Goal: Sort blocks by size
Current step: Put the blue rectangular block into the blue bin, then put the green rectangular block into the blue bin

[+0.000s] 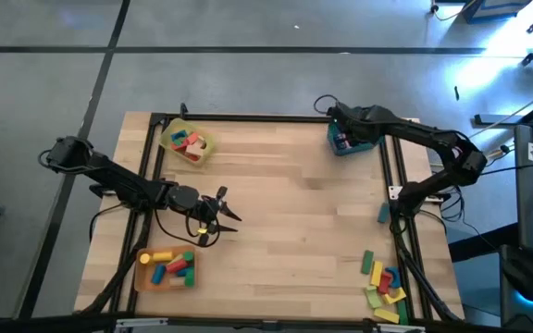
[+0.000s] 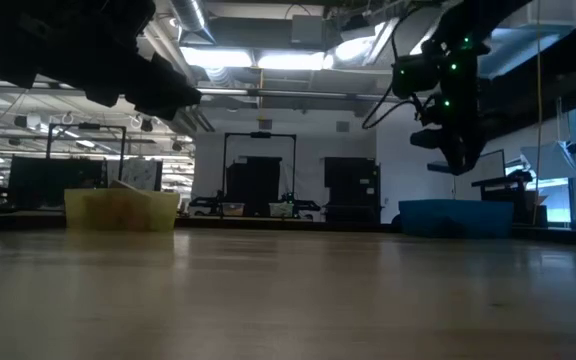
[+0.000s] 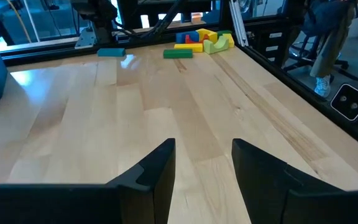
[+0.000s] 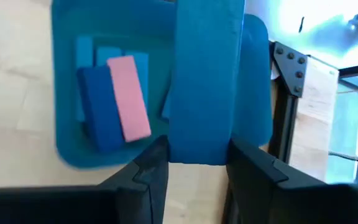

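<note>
A: Where's the R arm rn?

B: I've got the right gripper [image 4: 194, 163] above the blue tray [image 1: 352, 143] at the table's far right corner, fingers clamped on a long blue block [image 4: 205, 81]. Block hangs over the tray; in the tray a pink bar [image 4: 128, 98] lies on or against a dark blue bar [image 4: 96, 109], can't tell which.

A: And L?

B: The left gripper [image 3: 202, 163] waits above the table's left side, between the yellow tray [image 1: 187, 141] at the far left corner and the orange tray [image 1: 166, 269] at the near left corner. Fingers apart, nothing btwn them.

A: Rest of the blocks?

B: Pile of loose blocks [image 1: 384, 283] at the near right corner, plus a teal block [image 1: 383, 214] alone by the right edge. Some sit in the yellow and orange trays already.

A: Risks?

B: My guess: the long block spans most of the tray, so if I let go while off-centre, one end may catch the rim and it tips out, or it lands on the pink bar and rests crooked. Also the tray sits hard by the table's frame, so a skewed drop could go off the edge.
</note>
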